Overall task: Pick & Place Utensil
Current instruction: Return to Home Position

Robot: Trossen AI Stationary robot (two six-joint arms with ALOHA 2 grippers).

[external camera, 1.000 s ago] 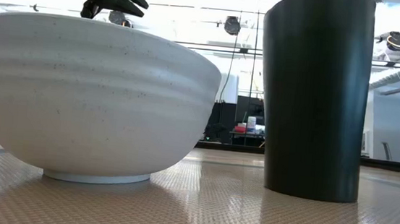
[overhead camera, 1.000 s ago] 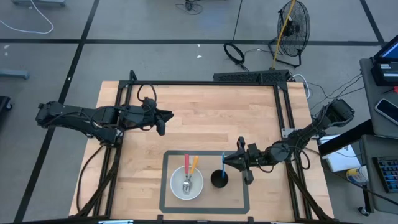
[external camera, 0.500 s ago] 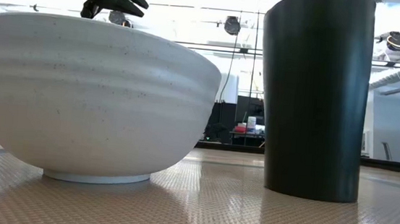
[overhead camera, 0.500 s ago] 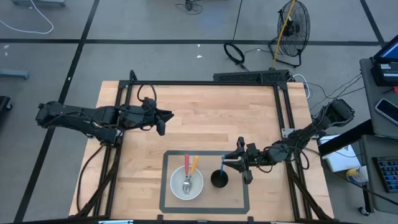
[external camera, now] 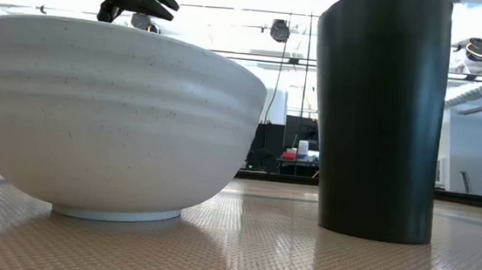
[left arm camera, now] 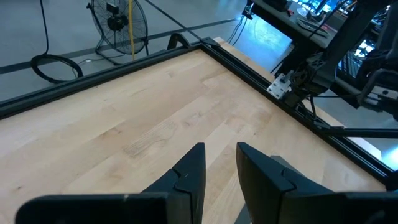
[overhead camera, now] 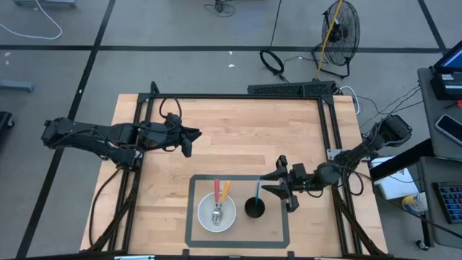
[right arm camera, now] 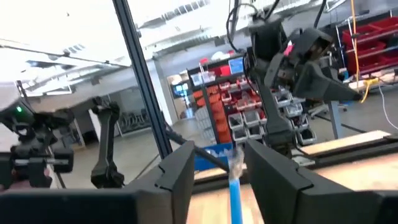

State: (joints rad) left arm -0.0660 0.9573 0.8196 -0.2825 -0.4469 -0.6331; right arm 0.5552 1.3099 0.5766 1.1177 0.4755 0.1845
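Observation:
A blue-handled utensil (overhead camera: 258, 192) stands upright in a black cup (overhead camera: 254, 209) on a dark-bordered mat. Left of the cup, a white bowl (overhead camera: 203, 210) holds a red-handled and an orange-handled utensil. My right gripper (overhead camera: 268, 183) is open, level, just right of the blue handle's top. In the right wrist view the blue handle (right arm camera: 235, 186) rises between the fingers of my right gripper (right arm camera: 217, 167) with a gap on each side. My left gripper (overhead camera: 190, 137) hovers over bare wood just beyond the mat's far left corner; the left gripper (left arm camera: 220, 163) has a narrow gap between its fingers. The low view shows the bowl (external camera: 111, 115) and the cup (external camera: 383, 112) close up.
A black frame (overhead camera: 238, 98) runs along the table's far edge and down both sides. Bare wood lies between the mat and the far edge. A fan (overhead camera: 341, 27) and cables sit on the floor beyond the table. Shelving and equipment stand in the room behind.
My right gripper has risen a little beside the blue handle, and its fingers stand wider apart than before. The blue utensil stays upright in the cup. The left arm has kept still.

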